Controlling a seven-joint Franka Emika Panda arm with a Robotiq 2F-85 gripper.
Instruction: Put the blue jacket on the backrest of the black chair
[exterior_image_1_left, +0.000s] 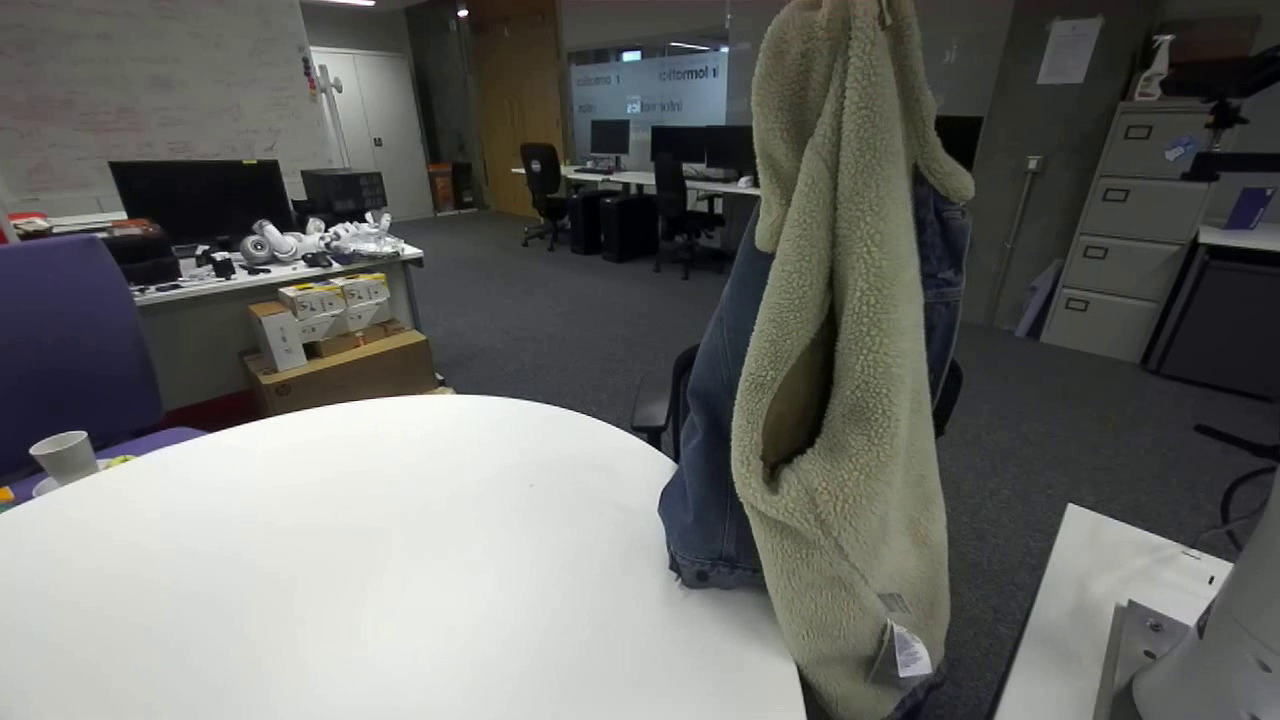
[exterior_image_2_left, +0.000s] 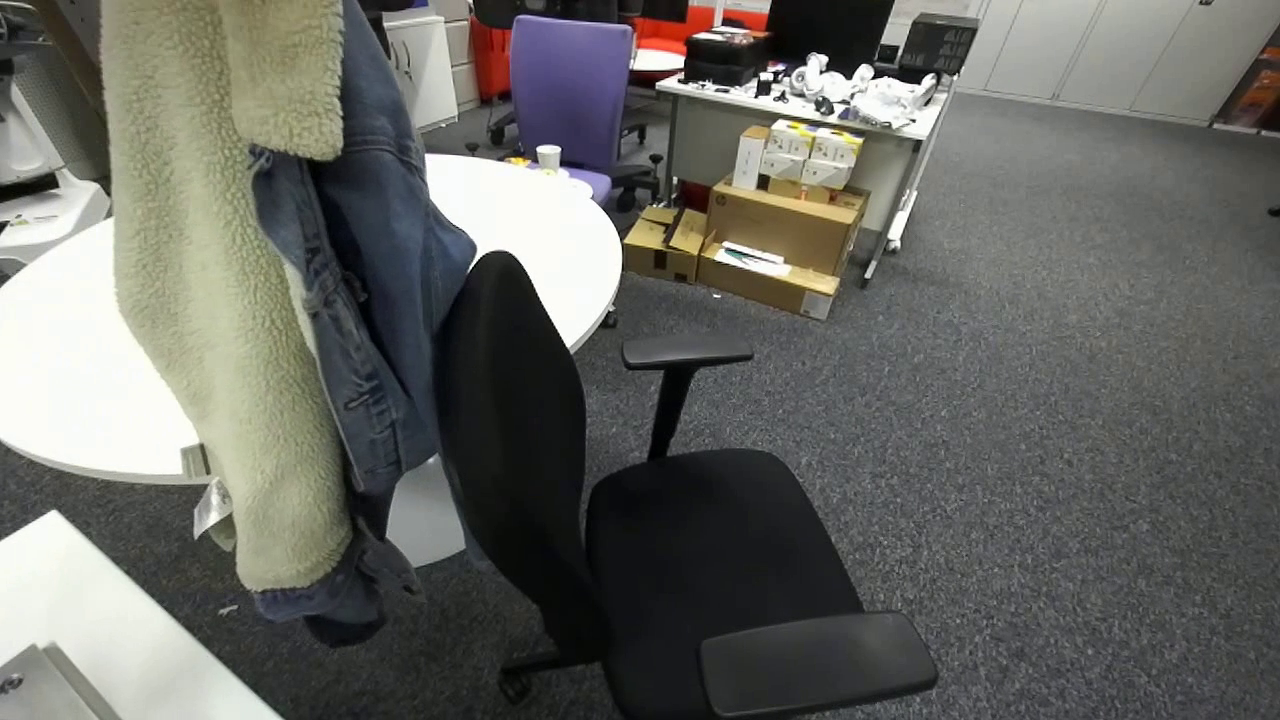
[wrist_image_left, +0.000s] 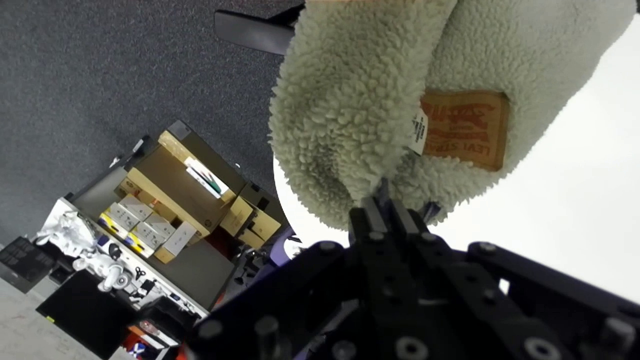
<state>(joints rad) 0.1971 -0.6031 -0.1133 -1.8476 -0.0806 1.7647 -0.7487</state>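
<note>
The blue jacket (exterior_image_1_left: 860, 330) hangs down in folds, its pale fleecy lining outward and faded denim (exterior_image_2_left: 375, 215) showing at one side. In the wrist view my gripper (wrist_image_left: 384, 204) is shut on the jacket's edge close to a brown label (wrist_image_left: 467, 127); a strip of dark cloth shows between the fingertips. In the exterior views the gripper is out of frame above. The black chair (exterior_image_2_left: 515, 430) stands beside the jacket, which hangs on the table side of its backrest. Whether denim and backrest touch, I cannot tell. In an exterior view the jacket hides most of the chair, leaving an armrest (exterior_image_1_left: 652, 408) visible.
A round white table (exterior_image_1_left: 430, 520) adjoins the jacket, with some denim over its edge. The robot's base stands on a white surface (exterior_image_2_left: 90, 640). Beyond the table are a purple chair (exterior_image_2_left: 572, 90), a cup (exterior_image_2_left: 548, 157) and cardboard boxes (exterior_image_2_left: 780, 235) by a desk.
</note>
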